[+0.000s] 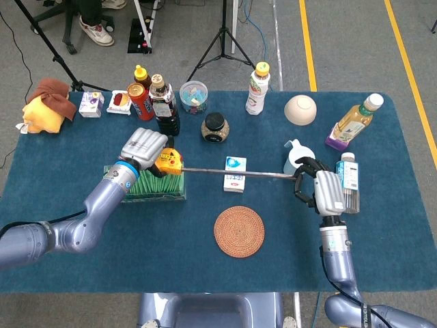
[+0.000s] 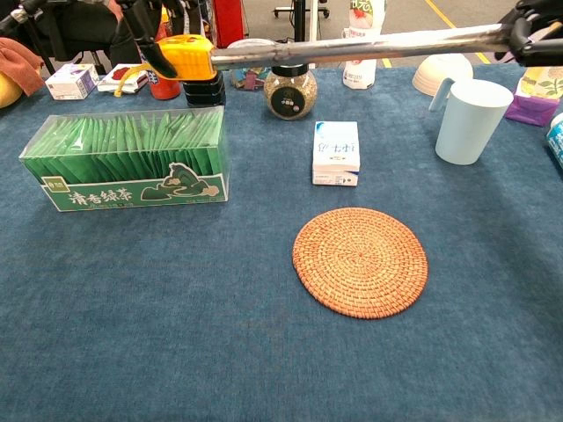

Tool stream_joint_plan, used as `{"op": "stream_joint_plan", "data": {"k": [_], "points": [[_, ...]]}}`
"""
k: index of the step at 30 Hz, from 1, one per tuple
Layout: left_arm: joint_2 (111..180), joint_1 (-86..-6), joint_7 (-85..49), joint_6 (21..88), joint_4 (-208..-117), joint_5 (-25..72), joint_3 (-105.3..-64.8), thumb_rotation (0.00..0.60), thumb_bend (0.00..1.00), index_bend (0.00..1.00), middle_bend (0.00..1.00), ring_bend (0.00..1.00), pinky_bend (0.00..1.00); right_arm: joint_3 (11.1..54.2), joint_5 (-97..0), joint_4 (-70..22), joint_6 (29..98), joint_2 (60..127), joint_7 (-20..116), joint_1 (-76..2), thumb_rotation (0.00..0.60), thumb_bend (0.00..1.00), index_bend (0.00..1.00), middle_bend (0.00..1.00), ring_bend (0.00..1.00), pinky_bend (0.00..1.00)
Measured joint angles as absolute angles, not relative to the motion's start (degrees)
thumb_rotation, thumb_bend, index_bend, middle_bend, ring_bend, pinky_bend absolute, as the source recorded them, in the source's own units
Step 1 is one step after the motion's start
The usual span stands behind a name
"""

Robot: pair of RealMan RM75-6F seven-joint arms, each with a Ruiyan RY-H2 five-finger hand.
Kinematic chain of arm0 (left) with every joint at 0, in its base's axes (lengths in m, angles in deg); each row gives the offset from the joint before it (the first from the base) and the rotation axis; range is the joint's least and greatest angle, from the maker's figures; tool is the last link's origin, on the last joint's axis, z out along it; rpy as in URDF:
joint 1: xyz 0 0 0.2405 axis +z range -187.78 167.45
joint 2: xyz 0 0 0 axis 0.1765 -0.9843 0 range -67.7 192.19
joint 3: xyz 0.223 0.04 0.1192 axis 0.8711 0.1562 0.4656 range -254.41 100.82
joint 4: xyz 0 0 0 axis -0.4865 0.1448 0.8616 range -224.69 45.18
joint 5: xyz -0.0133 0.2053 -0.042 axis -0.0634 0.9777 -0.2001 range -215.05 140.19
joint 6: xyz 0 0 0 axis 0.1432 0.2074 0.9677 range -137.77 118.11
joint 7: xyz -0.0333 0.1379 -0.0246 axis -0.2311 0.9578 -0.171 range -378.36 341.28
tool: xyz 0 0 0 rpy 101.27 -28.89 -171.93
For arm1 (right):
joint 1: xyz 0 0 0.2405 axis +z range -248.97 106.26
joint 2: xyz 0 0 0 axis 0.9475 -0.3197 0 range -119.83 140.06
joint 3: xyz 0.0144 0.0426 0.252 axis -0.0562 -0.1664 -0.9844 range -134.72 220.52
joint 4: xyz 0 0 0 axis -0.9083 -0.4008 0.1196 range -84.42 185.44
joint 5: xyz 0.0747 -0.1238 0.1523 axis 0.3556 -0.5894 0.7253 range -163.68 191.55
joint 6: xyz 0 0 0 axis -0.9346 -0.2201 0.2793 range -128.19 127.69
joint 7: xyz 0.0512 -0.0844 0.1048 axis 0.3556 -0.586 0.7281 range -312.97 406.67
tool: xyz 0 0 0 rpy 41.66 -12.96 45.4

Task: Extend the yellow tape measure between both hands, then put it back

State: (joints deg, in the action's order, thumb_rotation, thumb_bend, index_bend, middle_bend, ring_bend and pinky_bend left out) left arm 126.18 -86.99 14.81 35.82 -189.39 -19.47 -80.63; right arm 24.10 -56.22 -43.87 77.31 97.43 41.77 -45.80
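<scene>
My left hand (image 1: pixel 145 148) grips the yellow tape measure case (image 1: pixel 168 161) above the green tea box (image 1: pixel 153 184); in the chest view the case (image 2: pixel 186 56) shows at the top left under the dark fingers. The grey tape blade (image 1: pixel 235 173) runs level to the right across the table to my right hand (image 1: pixel 315 189), which pinches its end. The blade (image 2: pixel 361 46) also crosses the top of the chest view to the right hand (image 2: pixel 532 35) at the upper right corner.
Under the blade sit a small white box (image 1: pixel 234 173) and a pale blue cup (image 1: pixel 298 156); a round woven coaster (image 1: pixel 239 231) lies nearer me. Bottles, a jar (image 1: pixel 215 127), a bowl (image 1: pixel 300 109) and small boxes line the far edge. A small bottle (image 1: pixel 347 178) stands beside my right hand.
</scene>
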Motion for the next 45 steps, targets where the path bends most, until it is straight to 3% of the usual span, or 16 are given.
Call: {"op": "stream_joint_plan", "data": {"k": [12, 15, 27, 29, 34, 45], "points": [[133.03, -91.65, 16.5, 36.4, -185.64, -23.75, -83.09, 0.6, 0.35, 0.71, 0.54, 0.48, 0.58, 23.7, -55.87, -43.41, 75.37, 101.3, 40.78, -42.79, 0.453, 0.72, 0.6, 0.34, 0.32, 0.34], [134.44, -92.42, 16.98, 36.95, -184.91, -24.41, -83.42, 0.6, 0.35, 0.71, 0.54, 0.48, 0.58, 23.49, -55.79, -43.15, 74.73, 101.75, 41.15, -42.19, 0.455, 0.67, 0.56, 0.33, 0.3, 0.33], [137.17, -93.39, 17.96, 38.11, -182.6, -25.65, -84.32, 0.6, 0.35, 0.71, 0.54, 0.48, 0.58, 23.26, -53.8, -43.4, 70.05, 99.32, 45.65, -41.57, 0.457, 0.22, 0.09, 0.11, 0.11, 0.26], [137.21, -93.41, 18.08, 38.03, -182.55, -25.58, -84.32, 0.6, 0.35, 0.71, 0.54, 0.48, 0.58, 23.3, -53.67, -43.63, 69.61, 98.73, 46.24, -41.61, 0.43, 0.14, 0.02, 0.07, 0.09, 0.25], [137.28, -93.22, 18.08, 38.09, -182.51, -25.34, -84.41, 0.6, 0.35, 0.71, 0.54, 0.48, 0.58, 23.21, -53.97, -44.23, 69.02, 97.31, 47.86, -41.71, 0.342, 0.06, 0.0, 0.05, 0.08, 0.24], [135.18, -92.01, 18.2, 38.26, -184.6, -23.71, -83.62, 0.6, 0.35, 0.71, 0.54, 0.48, 0.58, 23.74, -54.76, -43.53, 69.14, 95.31, 48.94, -42.23, 0.347, 0.05, 0.0, 0.06, 0.07, 0.24]]}}
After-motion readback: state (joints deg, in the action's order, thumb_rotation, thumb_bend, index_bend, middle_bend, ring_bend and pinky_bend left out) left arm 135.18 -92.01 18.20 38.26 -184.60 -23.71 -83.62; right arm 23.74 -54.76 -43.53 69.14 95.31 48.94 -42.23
